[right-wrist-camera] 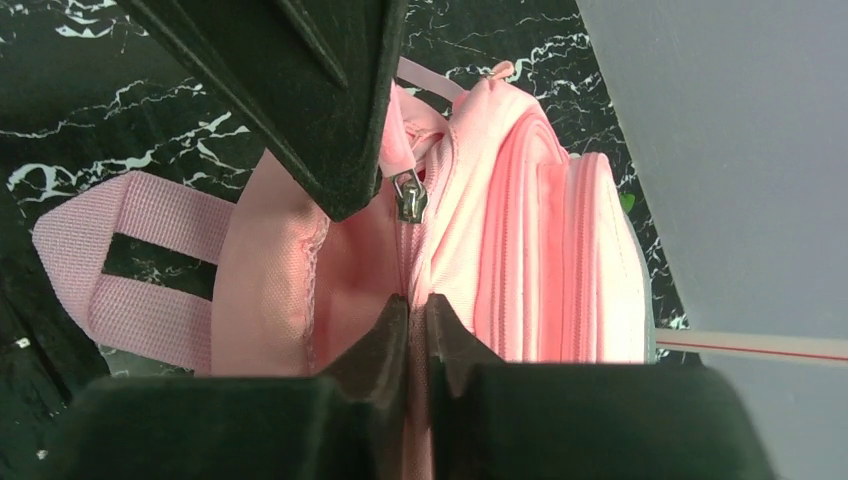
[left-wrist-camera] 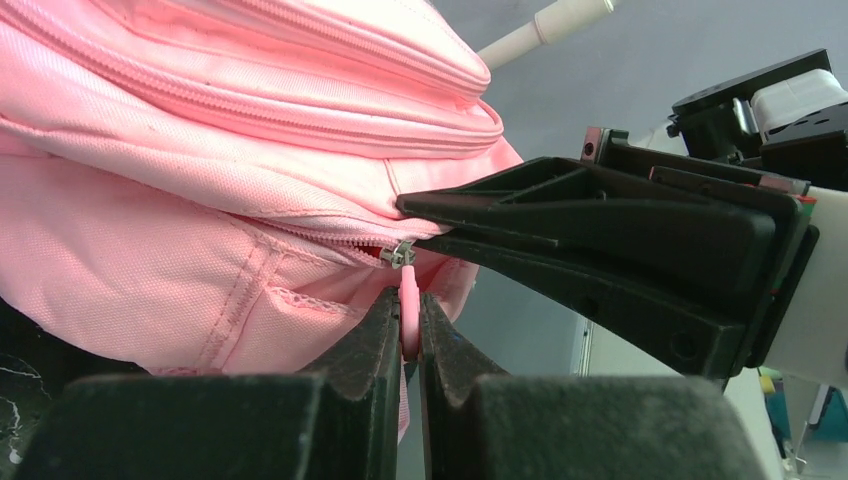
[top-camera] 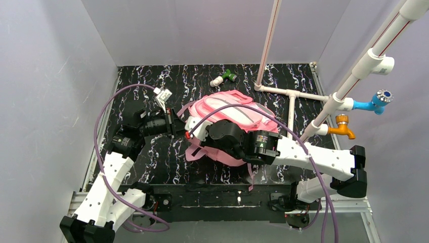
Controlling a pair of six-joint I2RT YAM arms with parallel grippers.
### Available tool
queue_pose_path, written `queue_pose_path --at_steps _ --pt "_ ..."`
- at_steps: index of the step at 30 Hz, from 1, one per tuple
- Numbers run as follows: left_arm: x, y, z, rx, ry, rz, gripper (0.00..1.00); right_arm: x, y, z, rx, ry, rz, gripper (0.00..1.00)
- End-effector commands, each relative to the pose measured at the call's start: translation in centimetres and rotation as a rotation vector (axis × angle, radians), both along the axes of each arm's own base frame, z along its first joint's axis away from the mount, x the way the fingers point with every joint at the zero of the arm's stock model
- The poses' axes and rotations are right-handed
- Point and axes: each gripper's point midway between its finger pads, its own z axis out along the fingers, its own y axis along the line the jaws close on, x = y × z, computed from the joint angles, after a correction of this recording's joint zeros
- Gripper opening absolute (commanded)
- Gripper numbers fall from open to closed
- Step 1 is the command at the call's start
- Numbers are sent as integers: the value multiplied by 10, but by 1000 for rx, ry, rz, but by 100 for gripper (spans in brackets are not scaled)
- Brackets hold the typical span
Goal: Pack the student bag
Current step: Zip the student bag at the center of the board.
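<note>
The pink student bag (top-camera: 238, 115) lies in the middle of the black marbled table. In the left wrist view my left gripper (left-wrist-camera: 408, 302) is shut on the pink zipper pull tab (left-wrist-camera: 409, 318), which hangs from the metal slider (left-wrist-camera: 400, 254) at the bag's (left-wrist-camera: 180, 230) edge. In the right wrist view my right gripper (right-wrist-camera: 416, 303) is shut on the bag's fabric (right-wrist-camera: 470, 250) along the zipper seam, just below the slider (right-wrist-camera: 410, 198). In the top view both grippers, left (top-camera: 181, 127) and right (top-camera: 195, 132), meet at the bag's left end. The bag's inside is partly visible.
A green and white object (top-camera: 223, 77) lies at the back of the table behind the bag. A white pipe frame (top-camera: 291, 96) with blue (top-camera: 377, 101) and orange (top-camera: 343, 126) taps stands at the right. A pink strap (right-wrist-camera: 140, 260) lies on the table beside the bag.
</note>
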Motion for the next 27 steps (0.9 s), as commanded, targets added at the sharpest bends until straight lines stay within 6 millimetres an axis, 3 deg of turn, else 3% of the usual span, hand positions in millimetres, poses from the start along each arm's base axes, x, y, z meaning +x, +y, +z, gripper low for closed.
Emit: queue_pose_path --at_steps 1,6,12,19,27 --pt "-19 -4 58 -73 -190 -77 0 12 -15 7 -46 -87 -25 1" --pt "0 -2 44 -15 -127 -4 0 10 -45 10 -59 -108 10 1" --pt "14 1 49 -21 -132 39 0 -4 -65 26 31 -58 97 1" --pt "36 18 21 21 -35 132 0 1 -88 33 104 -58 52 1" --pt "59 60 -36 156 66 331 0 16 -113 34 120 -62 -42 1"
